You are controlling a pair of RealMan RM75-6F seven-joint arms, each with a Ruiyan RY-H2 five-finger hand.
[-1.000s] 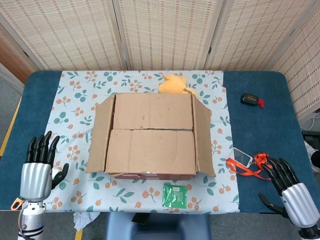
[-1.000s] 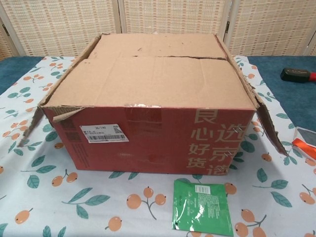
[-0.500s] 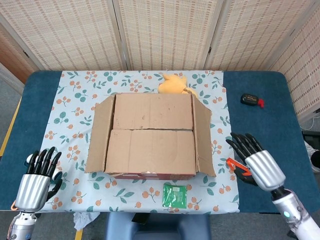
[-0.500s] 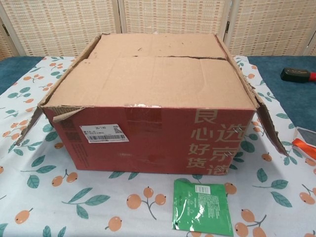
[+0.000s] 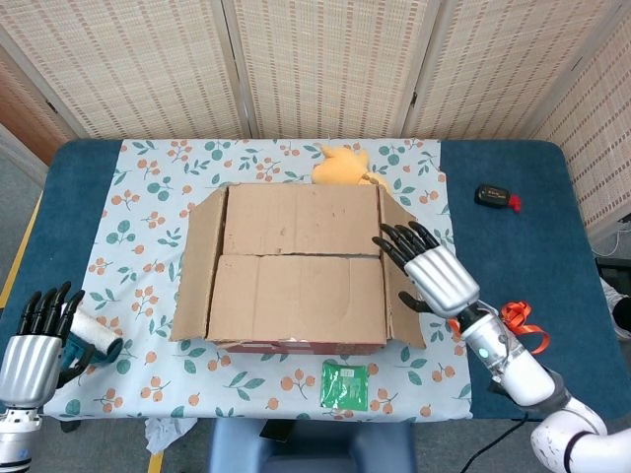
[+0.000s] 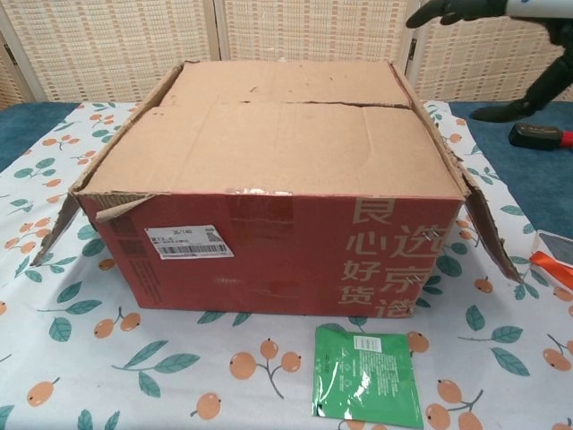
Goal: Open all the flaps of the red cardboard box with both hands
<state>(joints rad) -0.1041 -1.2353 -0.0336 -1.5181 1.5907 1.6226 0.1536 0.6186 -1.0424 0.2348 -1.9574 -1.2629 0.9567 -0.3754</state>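
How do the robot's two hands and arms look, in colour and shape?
Both the right hand and the left hand have a ribbed silver metal back and black fingers, shaped like a human hand. The right forearm is silver-grey and rounded, with dark ring bands and a small blue-green light near the wrist. A black cable hangs beside it at the picture's bottom edge.

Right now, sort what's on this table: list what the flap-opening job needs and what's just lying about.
For the job: red cardboard box, right hand, left hand.

Lying about: green packet, orange plush toy, black-and-red device, orange strap, floral tablecloth.
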